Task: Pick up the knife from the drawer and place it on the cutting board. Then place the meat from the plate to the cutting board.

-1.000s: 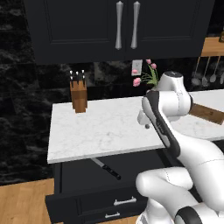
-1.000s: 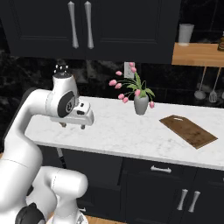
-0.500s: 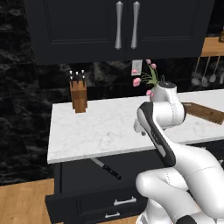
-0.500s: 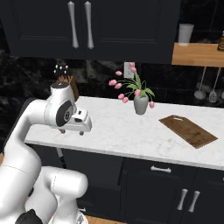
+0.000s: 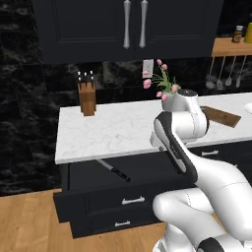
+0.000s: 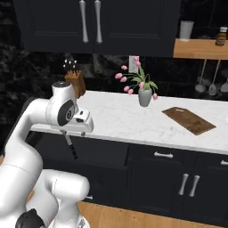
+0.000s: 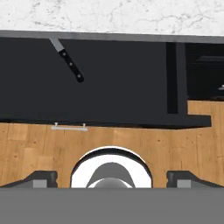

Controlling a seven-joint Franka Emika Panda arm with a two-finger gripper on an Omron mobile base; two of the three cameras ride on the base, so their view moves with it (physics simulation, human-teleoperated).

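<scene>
A brown knife block with dark handles stands near the left back of the white marble counter, and a grey vase of pink flowers sits toward the middle back, between the block and the cutting board. The board lies flat on the counter's right part, well apart from the vase, with nothing on it. Above hang black cabinet doors with long silver handles, and to the right a light-wood shelf carries a white cup and a small jar, with utensils hanging beneath it.

Below the counter's left end the drawer is pulled out, its small silver bar handle on the front. The knife lies inside it at a slant, blade tip toward the counter edge and black handle pointing outward; in the hand view the knife shows at upper left, partly tucked under the counter's overhang. The arm's own elbow and forearm rise in front of the drawer's right portion in the left base view.

The gripper hangs over the wooden floor in front of the drawer, its two dark fingertips spread wide apart, holding and touching nothing, well clear of the knife
</scene>
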